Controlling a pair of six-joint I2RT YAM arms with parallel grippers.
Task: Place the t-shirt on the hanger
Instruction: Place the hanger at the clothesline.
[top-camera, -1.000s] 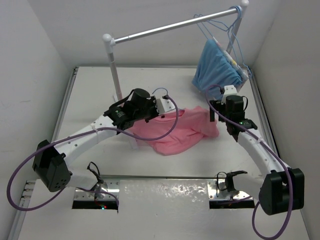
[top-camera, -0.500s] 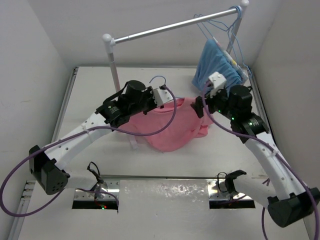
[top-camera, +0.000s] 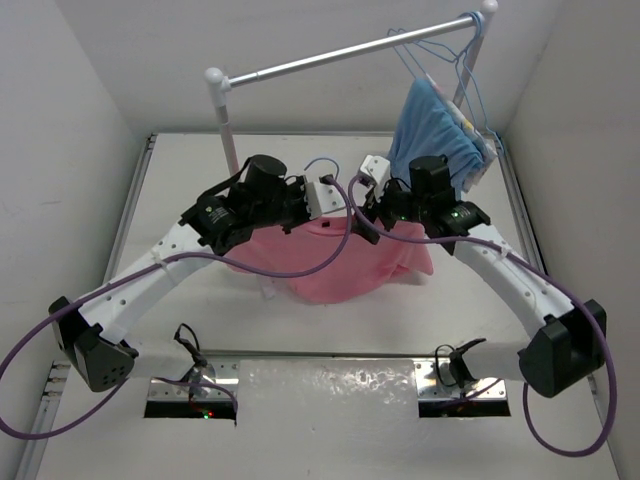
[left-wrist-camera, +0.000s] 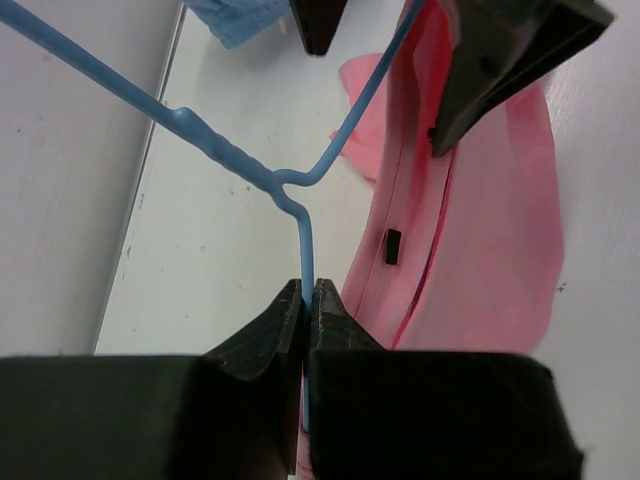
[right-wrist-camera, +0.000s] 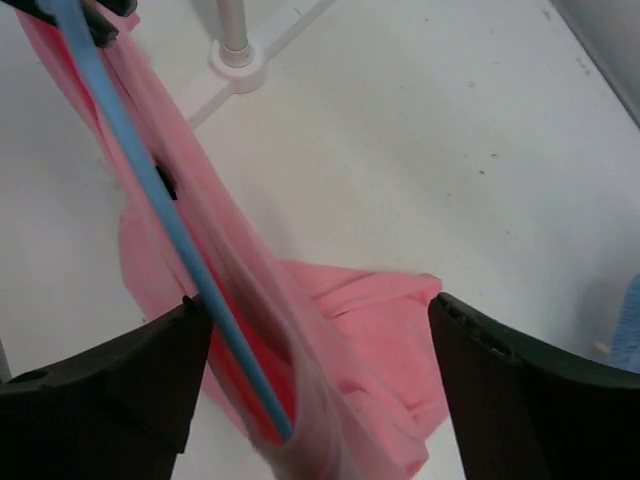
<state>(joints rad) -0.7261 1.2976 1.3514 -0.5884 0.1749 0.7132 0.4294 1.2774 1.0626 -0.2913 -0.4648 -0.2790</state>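
A: Two grippers, how do they stand?
B: The left gripper pinches the thin light-blue wire hanger; the right gripper is spread wide astride the soft salmon-pink cotton t-shirt, draped at six o'clock beneath both.

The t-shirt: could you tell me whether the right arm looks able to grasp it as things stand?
Probably yes: the right gripper is open with the t-shirt hanging between its fingers. The hanger, clamped by the left gripper, crosses the same gap and might get pinched too.
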